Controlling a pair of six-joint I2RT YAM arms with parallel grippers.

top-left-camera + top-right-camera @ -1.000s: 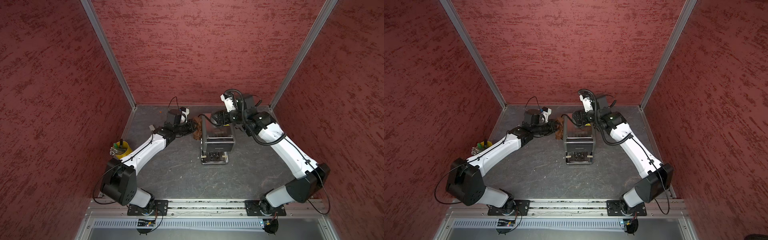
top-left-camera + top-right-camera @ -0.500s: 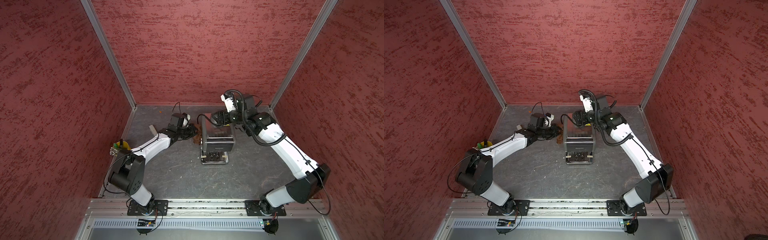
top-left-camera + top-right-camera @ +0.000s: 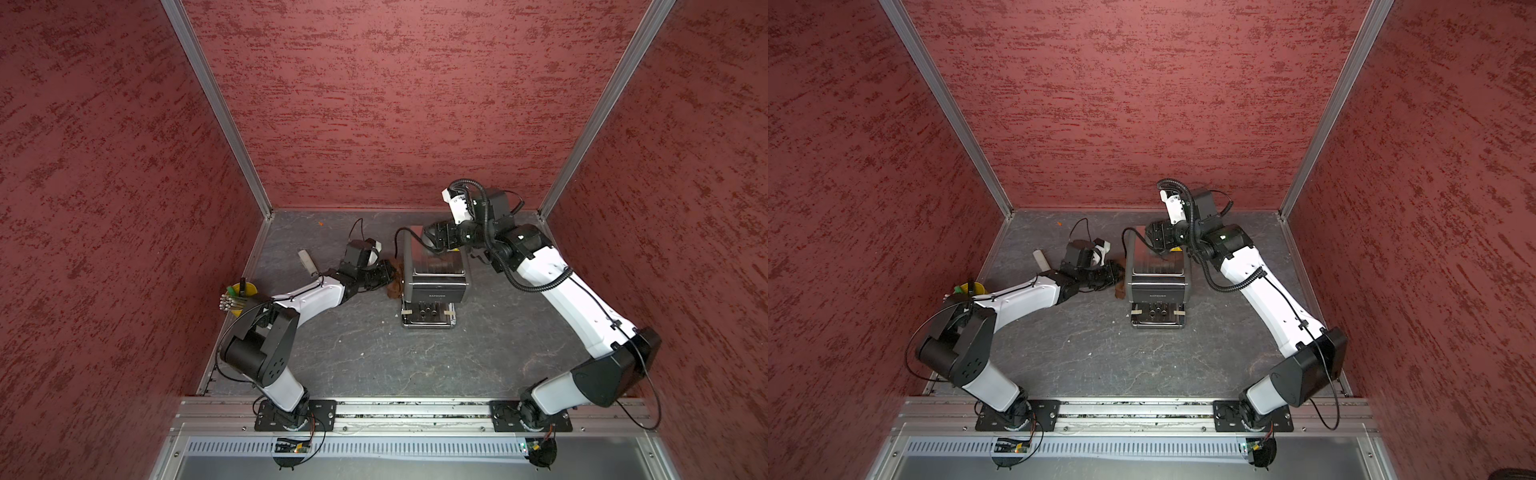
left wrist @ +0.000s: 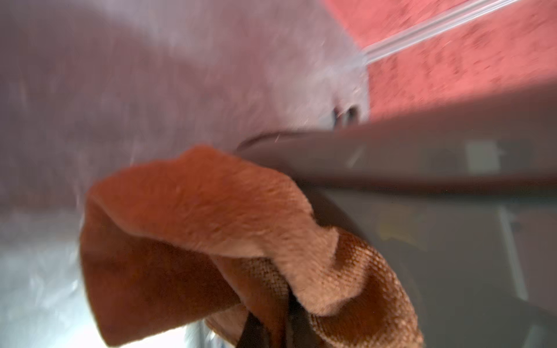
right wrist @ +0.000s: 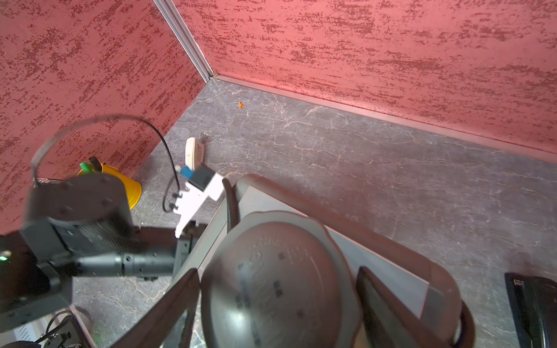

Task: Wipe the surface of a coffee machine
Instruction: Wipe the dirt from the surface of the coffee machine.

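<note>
The coffee machine (image 3: 434,278) (image 3: 1156,276) is a boxy grey-silver unit standing mid-floor in both top views, with a drip tray at its front. My left gripper (image 3: 384,274) (image 3: 1111,274) (image 4: 280,328) is shut on a brown-orange cloth (image 3: 395,284) (image 3: 1120,287) (image 4: 211,211). The cloth is pressed against the machine's left side wall (image 4: 452,241). My right gripper (image 3: 432,241) (image 3: 1156,239) (image 5: 277,271) reaches over the machine's top. Its fingers (image 5: 180,295) sit on either side of the rounded grey dome (image 5: 280,301), closed against it.
A yellow cup of sticks (image 3: 241,295) (image 3: 971,289) (image 5: 126,186) stands by the left wall. A small beige object (image 3: 306,262) (image 3: 1042,259) (image 5: 191,152) lies behind my left arm. An orange scrap (image 3: 320,223) lies near the back wall. Red walls close in three sides.
My left arm has dropped lower and drawn the cloth forward along the machine's left side. The right arm and its hold on the dome have not moved.
</note>
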